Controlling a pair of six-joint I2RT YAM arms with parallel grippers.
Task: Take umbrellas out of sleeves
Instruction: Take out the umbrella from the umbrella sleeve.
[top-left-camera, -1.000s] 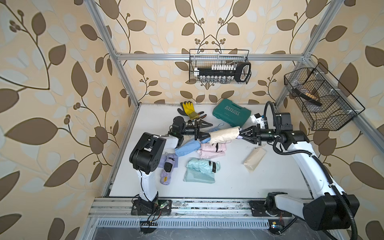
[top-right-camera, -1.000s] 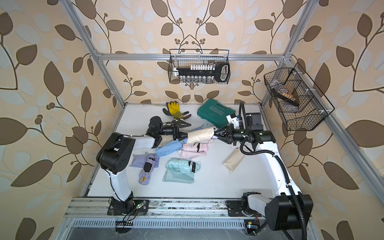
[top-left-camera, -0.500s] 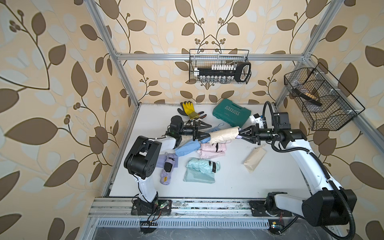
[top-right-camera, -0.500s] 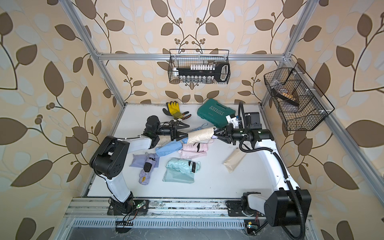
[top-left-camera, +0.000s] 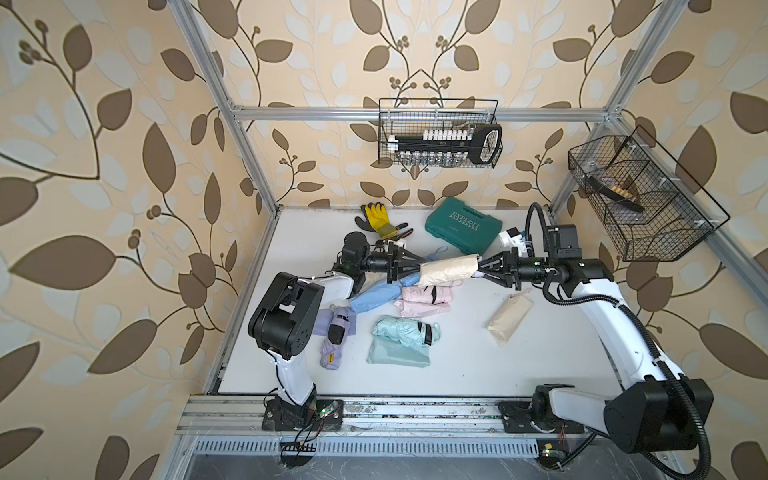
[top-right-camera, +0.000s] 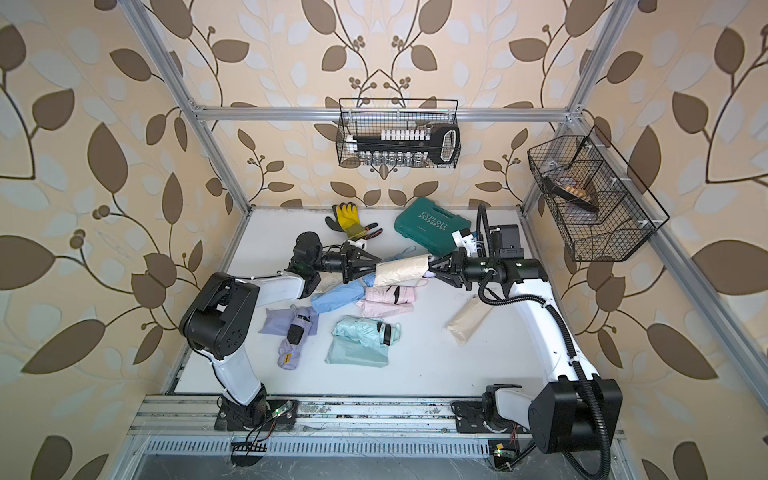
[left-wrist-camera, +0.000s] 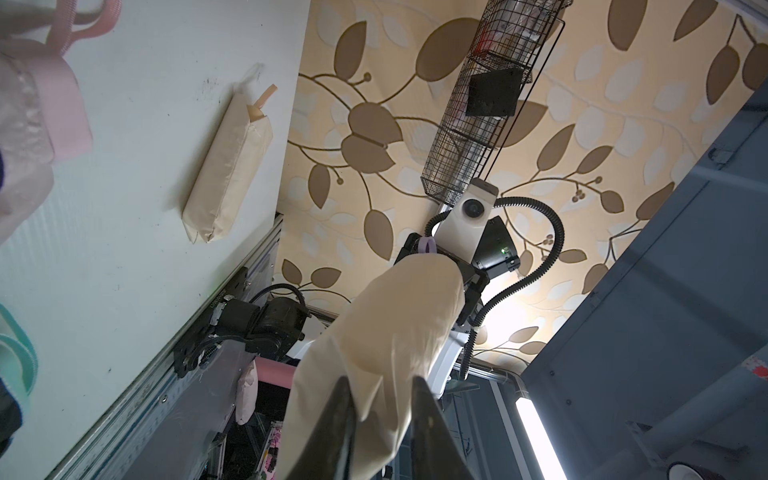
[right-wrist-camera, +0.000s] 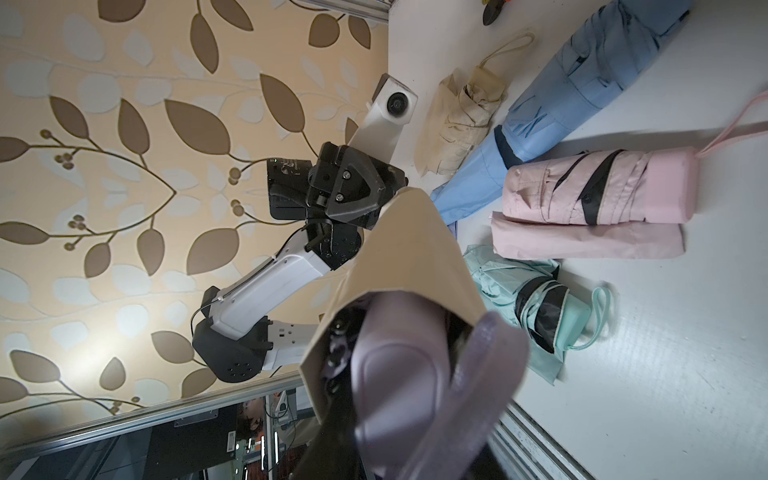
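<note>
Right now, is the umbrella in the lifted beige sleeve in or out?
In. The right wrist view shows the lilac umbrella sitting in the open mouth of the beige sleeve, only its handle end showing.

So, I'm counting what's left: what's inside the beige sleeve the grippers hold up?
A lilac handle and loop poke out of the sleeve at its open end; the rest is mostly covered.
</note>
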